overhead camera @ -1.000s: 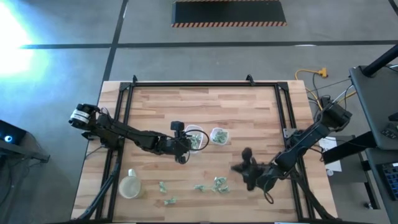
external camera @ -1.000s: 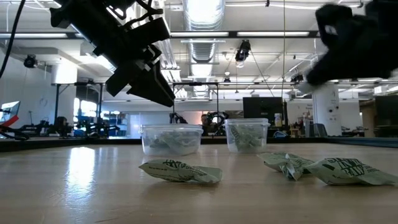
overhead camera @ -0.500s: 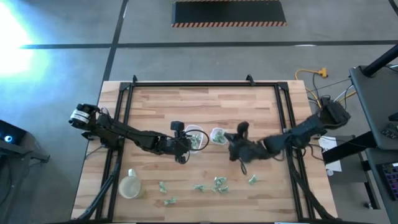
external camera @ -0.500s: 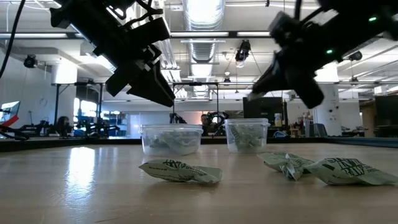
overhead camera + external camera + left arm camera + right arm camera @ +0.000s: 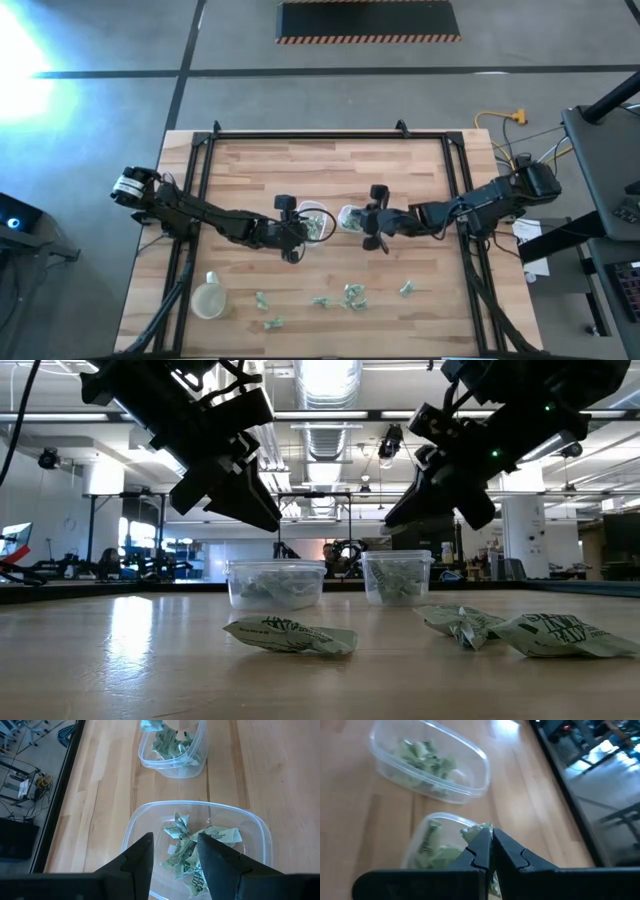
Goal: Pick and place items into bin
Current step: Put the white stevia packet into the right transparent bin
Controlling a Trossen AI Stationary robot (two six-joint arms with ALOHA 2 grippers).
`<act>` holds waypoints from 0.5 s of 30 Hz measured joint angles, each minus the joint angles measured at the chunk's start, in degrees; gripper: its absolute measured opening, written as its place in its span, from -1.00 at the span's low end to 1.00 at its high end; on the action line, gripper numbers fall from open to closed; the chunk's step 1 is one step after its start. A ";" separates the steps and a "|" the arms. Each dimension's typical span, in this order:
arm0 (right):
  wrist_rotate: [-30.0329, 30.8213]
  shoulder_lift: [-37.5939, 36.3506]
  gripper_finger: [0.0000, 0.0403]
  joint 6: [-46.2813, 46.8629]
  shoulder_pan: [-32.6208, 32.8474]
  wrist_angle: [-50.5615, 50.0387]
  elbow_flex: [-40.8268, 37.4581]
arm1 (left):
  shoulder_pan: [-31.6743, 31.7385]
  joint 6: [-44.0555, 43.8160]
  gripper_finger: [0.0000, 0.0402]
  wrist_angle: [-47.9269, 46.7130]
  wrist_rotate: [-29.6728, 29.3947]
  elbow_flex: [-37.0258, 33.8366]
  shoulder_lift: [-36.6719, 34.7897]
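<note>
Your right gripper (image 5: 489, 851) has its fingers pinched together on one crinkly green piece (image 5: 476, 831), held just above the right clear container (image 5: 351, 217); that container sits beside the left clear container (image 5: 314, 221), and both hold more green pieces; your left gripper (image 5: 174, 851) hangs over the left clear container with its fingers apart and nothing between them; nearer the table's front edge than the right clear container, loose pieces (image 5: 353, 295) lie scattered on the wooden table (image 5: 330, 165); one more piece (image 5: 407, 289) lies to their right; a whitish mug rests well off to the left of them.
</note>
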 joint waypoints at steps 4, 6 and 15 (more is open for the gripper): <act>-1.87 0.00 -0.96 0.92 0.00 -0.10 -0.16 | 0.00 0.00 -0.32 0.00 0.00 0.00 0.00; -1.87 0.00 -0.96 1.05 0.00 -0.31 -0.36 | 0.00 0.00 -0.32 0.00 0.02 0.00 0.00; -1.99 0.00 -0.72 2.39 0.00 -0.42 -0.95 | 0.00 0.00 -0.32 0.00 0.02 0.00 0.00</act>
